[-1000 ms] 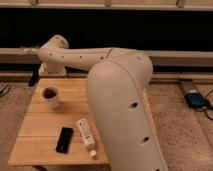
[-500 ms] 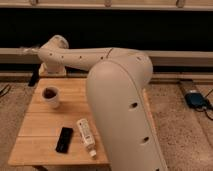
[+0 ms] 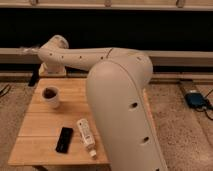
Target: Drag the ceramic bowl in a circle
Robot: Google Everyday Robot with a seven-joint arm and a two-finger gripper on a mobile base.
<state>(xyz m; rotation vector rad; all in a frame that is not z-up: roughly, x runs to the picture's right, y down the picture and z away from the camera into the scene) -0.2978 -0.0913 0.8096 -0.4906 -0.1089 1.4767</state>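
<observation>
The ceramic bowl is hidden in this view; my bulky white arm covers the right half of the wooden table. The arm reaches back and to the left, and its wrist ends above the table's far left corner. There the pale gripper hangs just past the table's edge, open, with nothing seen in it.
A small white cup with a dark inside stands on the table's left part. Nearer the front lie a flat black device and a white tube. A blue object sits on the floor at the right. A dark wall with a ledge runs behind.
</observation>
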